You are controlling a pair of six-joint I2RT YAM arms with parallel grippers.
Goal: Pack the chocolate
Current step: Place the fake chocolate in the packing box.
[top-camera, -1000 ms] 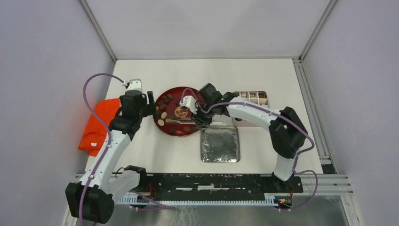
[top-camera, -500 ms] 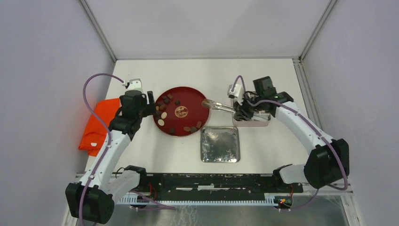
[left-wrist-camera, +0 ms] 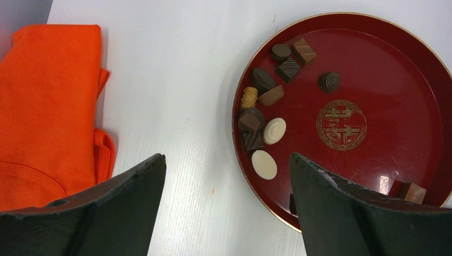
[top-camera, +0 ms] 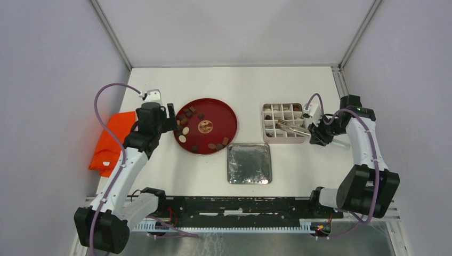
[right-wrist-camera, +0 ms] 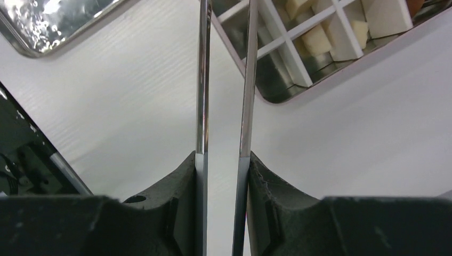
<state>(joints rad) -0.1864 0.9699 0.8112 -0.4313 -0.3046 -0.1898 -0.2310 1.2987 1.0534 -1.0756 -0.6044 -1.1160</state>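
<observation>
Top external view, from the near edge outward: a shiny square metal tray [top-camera: 249, 164] lies on the white table [top-camera: 229, 85] between the two arms. Just beyond it to the left sits the round dark-red plate [top-camera: 226, 114], with chocolate pieces [left-wrist-camera: 275, 130] scattered mostly along its left and near rim — dark, light brown and cream ones. The left gripper [left-wrist-camera: 226, 157] hovers at the plate's left edge, its fingers spread wide and holding nothing. An orange cloth [top-camera: 112, 140] lies further left. On the right, the right gripper [top-camera: 318, 133] is clamped on a pair of metal tongs [top-camera: 290, 128], squeezing both blades nearly parallel with a narrow gap between them. The tong tips reach over the pale gridded box [top-camera: 284, 141], where a few more pieces sit in some compartments — whether the tips hold one I cannot tell.
</observation>
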